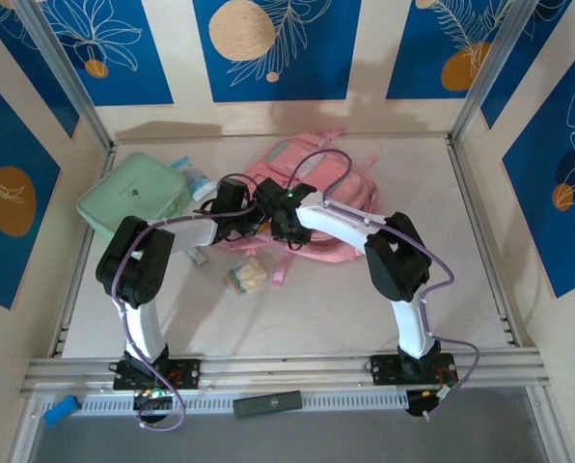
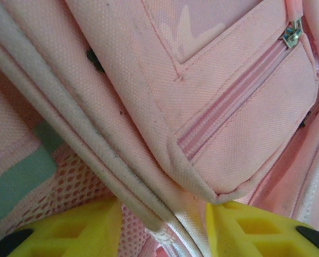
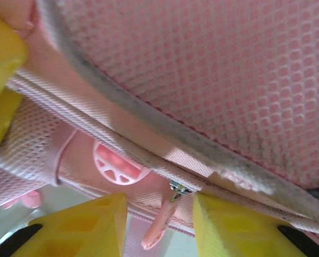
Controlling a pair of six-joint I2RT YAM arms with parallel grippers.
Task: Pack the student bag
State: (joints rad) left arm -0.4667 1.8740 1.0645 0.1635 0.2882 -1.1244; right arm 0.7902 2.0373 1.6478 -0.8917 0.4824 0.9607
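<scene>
Pale tabletop [image 1: 316, 309], pink woven student bag [image 1: 360, 193], left gripper [image 2: 164, 214] apart astride piping [image 2: 95, 144], right gripper [image 3: 159, 209] apart around zip-pull [image 3: 153, 233]

The student bag [image 2: 240, 139] is matt woven pink cloth with open mesh panels [image 3: 213, 69] and grubby, rough pale piping [image 2: 90, 150]. Its zip slider [image 2: 291, 33] is shiny metal. The fingers [image 2: 79, 230] of the left gripper [image 2: 165, 235] are matt yellow plastic.

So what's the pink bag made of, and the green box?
The student bag looks like matte woven cloth: you can see tiny threads, with holey mesh on parts. The green box looks like smooth hard plastic, probably; it's too far to be sure.
</scene>
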